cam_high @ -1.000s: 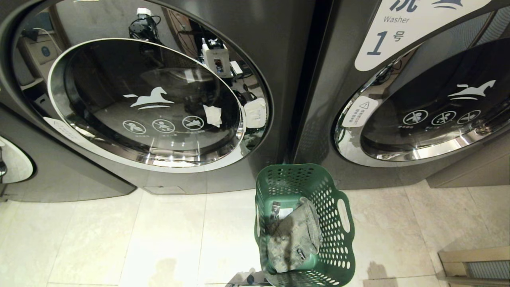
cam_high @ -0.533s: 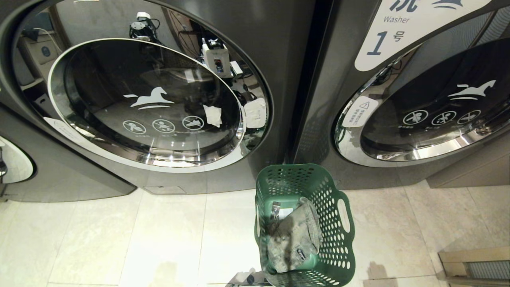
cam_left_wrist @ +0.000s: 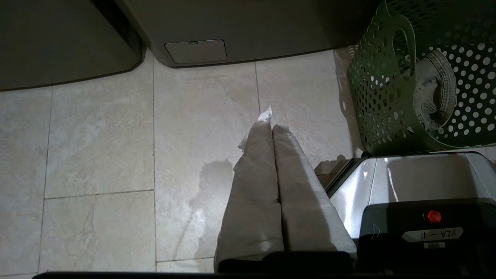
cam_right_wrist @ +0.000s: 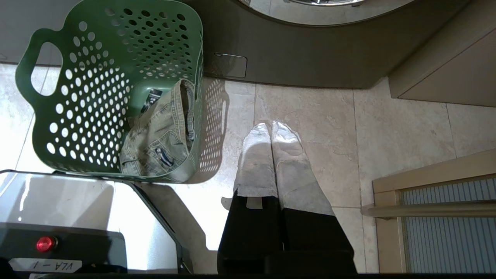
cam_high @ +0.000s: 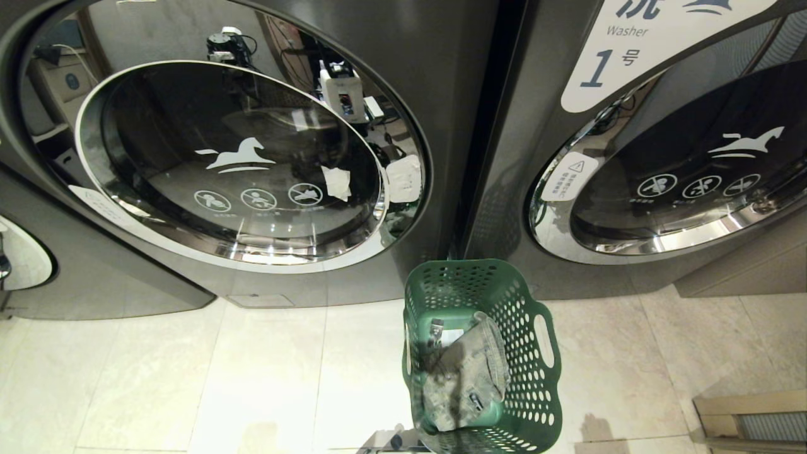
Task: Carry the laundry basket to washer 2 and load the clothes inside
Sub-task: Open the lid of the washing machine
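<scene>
- A green plastic laundry basket full of round holes [cam_high: 482, 353] stands on the pale stone tile floor [cam_high: 189, 378], right in front of the gap between 2 big dark grey washers.
- Inside the basket lies a bundle of faded grey-blue denim clothes [cam_high: 466, 378], heaped against one wall.
- The washer on the left has a round glass door with a white horse mark [cam_high: 233, 157], and that door is closed. No number shows on it.
- The washer on the right [cam_high: 662, 157] has a white sign that reads "Washer 1"; its door is closed too.
- The left gripper [cam_left_wrist: 271, 126], its fingers wrapped in pale cloth, hangs over bare tiles beside the basket. Its 2 fingers are pressed together with nothing between them.
- The right gripper [cam_right_wrist: 271, 130] hangs over the floor on the basket's other side. Its fingers are also pressed together, holding nothing.
- The robot's shiny silver base [cam_left_wrist: 407, 182] sits just in front of the basket.
</scene>
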Robot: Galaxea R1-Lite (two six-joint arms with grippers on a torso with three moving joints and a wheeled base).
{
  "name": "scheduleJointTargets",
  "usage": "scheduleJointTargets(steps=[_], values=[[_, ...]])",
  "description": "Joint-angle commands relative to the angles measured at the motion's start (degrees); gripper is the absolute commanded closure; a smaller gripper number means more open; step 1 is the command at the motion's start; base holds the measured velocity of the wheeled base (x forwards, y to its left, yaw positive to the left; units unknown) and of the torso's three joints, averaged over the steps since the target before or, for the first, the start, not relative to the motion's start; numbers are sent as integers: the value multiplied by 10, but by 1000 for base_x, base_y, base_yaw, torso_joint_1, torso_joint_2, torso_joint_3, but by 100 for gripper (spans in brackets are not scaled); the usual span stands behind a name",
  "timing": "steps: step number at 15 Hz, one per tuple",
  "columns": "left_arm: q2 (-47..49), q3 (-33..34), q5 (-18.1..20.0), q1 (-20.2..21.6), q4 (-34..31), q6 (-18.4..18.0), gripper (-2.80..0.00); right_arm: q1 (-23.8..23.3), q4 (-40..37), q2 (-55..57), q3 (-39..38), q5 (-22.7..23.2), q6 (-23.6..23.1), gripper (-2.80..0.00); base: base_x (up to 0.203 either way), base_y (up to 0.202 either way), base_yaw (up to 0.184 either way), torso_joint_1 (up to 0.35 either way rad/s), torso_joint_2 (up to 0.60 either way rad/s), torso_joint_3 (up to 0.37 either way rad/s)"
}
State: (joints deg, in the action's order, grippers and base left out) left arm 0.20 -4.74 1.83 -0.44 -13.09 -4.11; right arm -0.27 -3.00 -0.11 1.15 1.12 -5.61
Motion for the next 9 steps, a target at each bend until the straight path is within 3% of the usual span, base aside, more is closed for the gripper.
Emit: scheduleJointTargets(steps=[1, 9], values=[[-4, 0, 0, 0, 0, 0, 0, 0, 0, 0, 0, 1, -4, 0, 0, 0, 0, 0, 0, 0], [-4, 0, -12, 0, 0, 8, 0, 0, -1, 0, 0, 0, 0, 0, 0, 0, 0, 0, 0, 0]])
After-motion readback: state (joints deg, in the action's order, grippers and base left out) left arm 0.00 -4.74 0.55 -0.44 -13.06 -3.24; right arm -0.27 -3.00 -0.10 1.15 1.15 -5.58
